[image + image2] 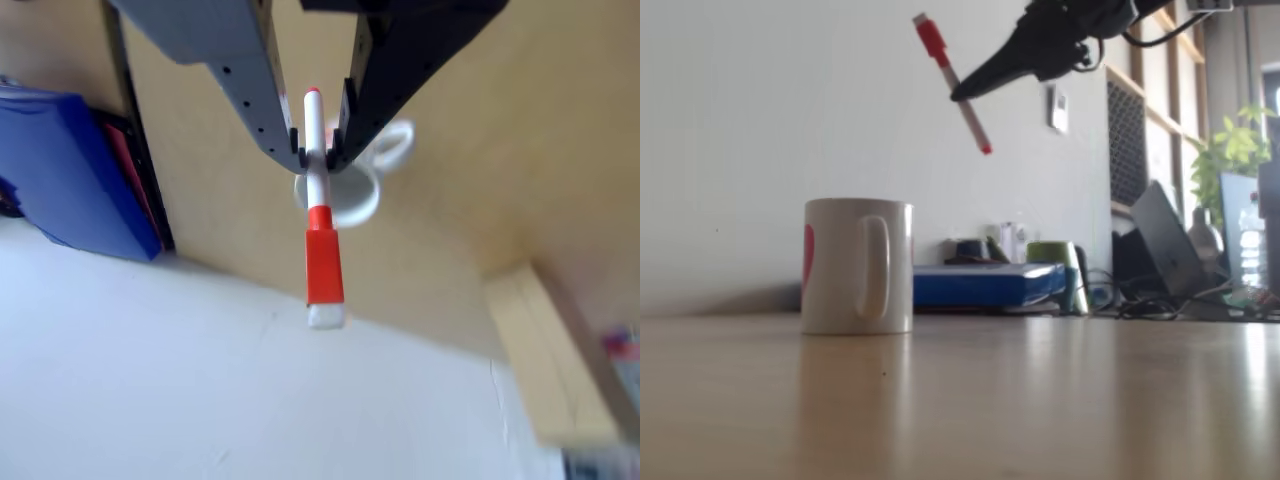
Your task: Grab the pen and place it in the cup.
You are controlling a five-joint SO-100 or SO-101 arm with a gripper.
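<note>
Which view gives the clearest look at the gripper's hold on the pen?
The other view: the gripper pinches the pen mid-shaft, both fingertips visible, above the cup. The fixed view shows the dark gripper side-on, the pen tilted, contact hard to make out.

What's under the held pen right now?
In the other view the cup lies below the pen, which the gripper clamps. The fixed view shows the pen high above the table. The cup's inside is mostly hidden.

Glossy ceramic mug [858, 265], smooth wooden table [1040, 400]
</note>
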